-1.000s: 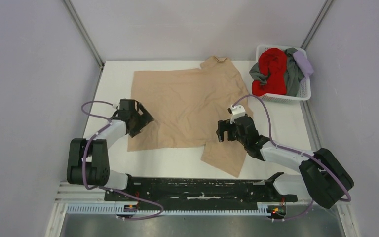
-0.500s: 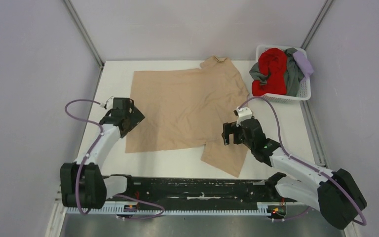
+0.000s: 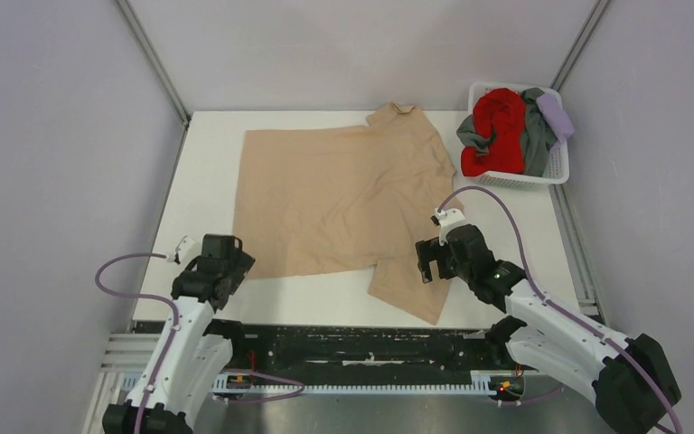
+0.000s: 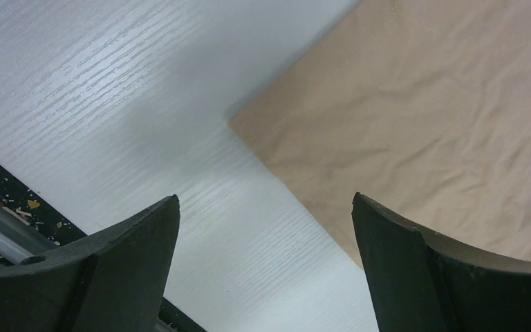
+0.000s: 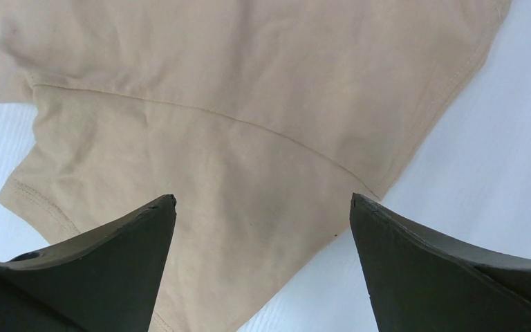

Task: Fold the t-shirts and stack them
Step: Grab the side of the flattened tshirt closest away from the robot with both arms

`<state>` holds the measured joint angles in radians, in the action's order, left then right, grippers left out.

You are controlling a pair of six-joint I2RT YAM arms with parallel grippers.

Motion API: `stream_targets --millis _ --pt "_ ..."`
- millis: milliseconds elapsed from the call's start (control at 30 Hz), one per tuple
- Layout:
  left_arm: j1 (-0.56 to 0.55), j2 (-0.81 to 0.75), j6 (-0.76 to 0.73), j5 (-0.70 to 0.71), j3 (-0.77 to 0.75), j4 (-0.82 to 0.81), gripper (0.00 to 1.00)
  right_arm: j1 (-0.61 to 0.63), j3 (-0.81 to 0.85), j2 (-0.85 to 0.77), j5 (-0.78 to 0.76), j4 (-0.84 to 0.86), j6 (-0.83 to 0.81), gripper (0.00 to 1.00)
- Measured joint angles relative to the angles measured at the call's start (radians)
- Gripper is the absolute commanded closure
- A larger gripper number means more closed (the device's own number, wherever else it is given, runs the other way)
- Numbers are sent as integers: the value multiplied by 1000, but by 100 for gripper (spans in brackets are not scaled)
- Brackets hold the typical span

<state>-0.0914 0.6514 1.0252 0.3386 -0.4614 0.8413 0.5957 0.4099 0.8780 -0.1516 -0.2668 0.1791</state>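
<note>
Robotics lab test cell. Plain pale walls box in a white table; metal frame posts at upper left and right; two robot arms bolted to a black rail, bottom centre.

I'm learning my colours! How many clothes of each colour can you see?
Tan t-shirt, flat on the table: 1
Red garment, in the basket: 1
Grey garment, in the basket: 1, as far as shows
Lavender garment, in the basket: 1
Total: 4
</note>
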Motion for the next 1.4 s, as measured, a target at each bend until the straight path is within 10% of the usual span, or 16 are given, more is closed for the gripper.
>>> stream_targets --millis 233,833,1067,1200,1400 --pt "0 204 80 27 -2 -35 25 0 0 37 20 5 -15 1" --pt "0 458 229 53 -61 -129 42 0 -55 31 50 88 -21 1" --pt "0 538 247 80 -86 -187 65 0 -58 36 65 95 -27 1" --pt "0 594 248 90 -114 -211 98 0 -59 36 68 96 -27 1" --pt "0 616 246 104 -126 -233 98 0 -59 36 74 89 -27 5"
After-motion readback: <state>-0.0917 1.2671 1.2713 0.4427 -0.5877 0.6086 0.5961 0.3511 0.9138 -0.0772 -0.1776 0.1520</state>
